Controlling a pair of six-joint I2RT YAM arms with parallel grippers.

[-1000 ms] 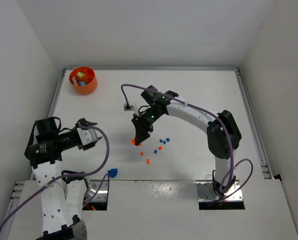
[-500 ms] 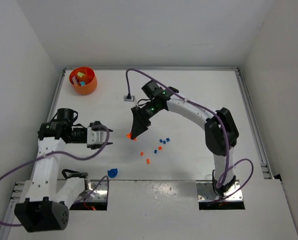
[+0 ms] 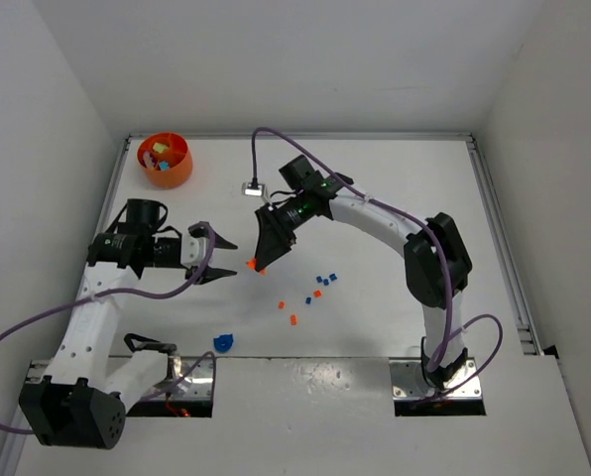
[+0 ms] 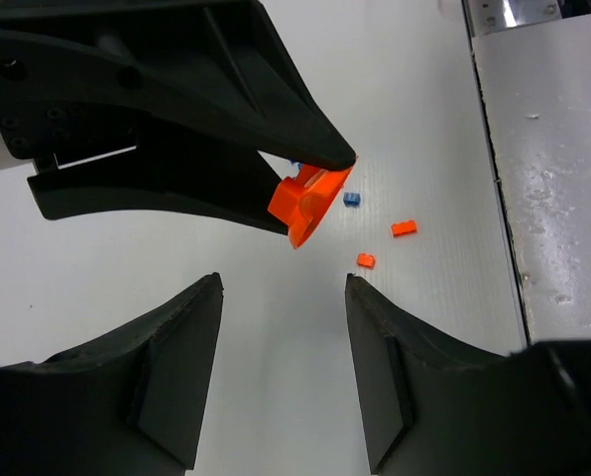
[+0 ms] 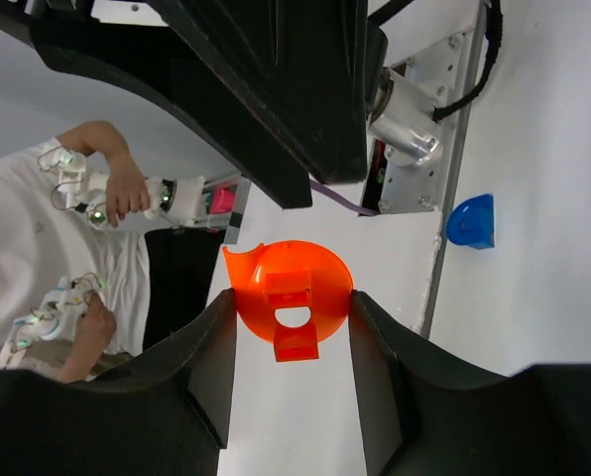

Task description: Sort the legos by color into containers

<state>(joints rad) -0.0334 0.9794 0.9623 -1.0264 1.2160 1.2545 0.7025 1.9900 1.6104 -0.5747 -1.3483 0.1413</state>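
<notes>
Since half a second ago, the left gripper (image 3: 223, 260) has been swung further toward the table's middle. It is now brought just short of the right gripper (image 3: 260, 260), which has been shifted slightly leftward. The right gripper's jaws are clamped on a rounded orange lego (image 5: 291, 286), gripped at its two sides and held off the surface. In the right wrist view the piece's broad curved span is seen running straight across from one finger to the other, with a small square tab pointing down toward the camera. From the left wrist the same piece (image 4: 309, 200) is seen tilted, its long axis slanting from upper right to lower left. The left gripper (image 4: 282, 288) is held with its jaws spread wide apart, nothing between them, aimed at the piece.

Further out, small orange bits (image 3: 294, 319) and blue bits (image 3: 325, 279) are scattered on the white table (image 3: 395, 169) right of the grippers. A blue rounded piece (image 3: 223, 343) is seen near the front edge. The orange bowl (image 3: 165, 160), with several coloured pieces in it, is set at the far left corner, well apart. The table is enclosed by white walls and edged with metal rails.
</notes>
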